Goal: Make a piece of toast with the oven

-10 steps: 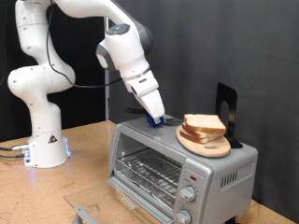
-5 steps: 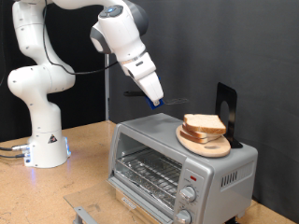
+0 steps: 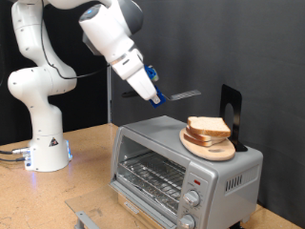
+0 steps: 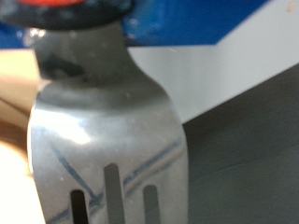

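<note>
- The gripper (image 3: 155, 96) hangs in the air above the oven (image 3: 186, 169), over its back corner on the exterior view's left, and touches nothing on the oven.
- Its fingers are closed on the black handle of a spatula (image 3: 181, 95), which sticks out roughly level toward the exterior view's right.
- The spatula's dark, thin blade floats above the oven's top, short of the pile of bread.
- In the wrist view the blade (image 4: 107, 140) fills most of the picture: shiny grey metal with long slots cut in it, a black and red part at its root.
- The white arm (image 3: 110, 38) slopes down to the gripper from the exterior view's top left.
- The oven is a silver box with its glass door hanging open and a wire rack showing inside; two round knobs and a red light sit on its front, at the exterior view's right.
- On the oven's top rests a round wooden plate (image 3: 225, 152).
- The piece of toast (image 3: 209, 125) lies on top of the bread slices piled on that plate.
- A black stand (image 3: 231, 113) rises just behind the plate.
- The oven sits on a wooden table (image 3: 86, 176).
</note>
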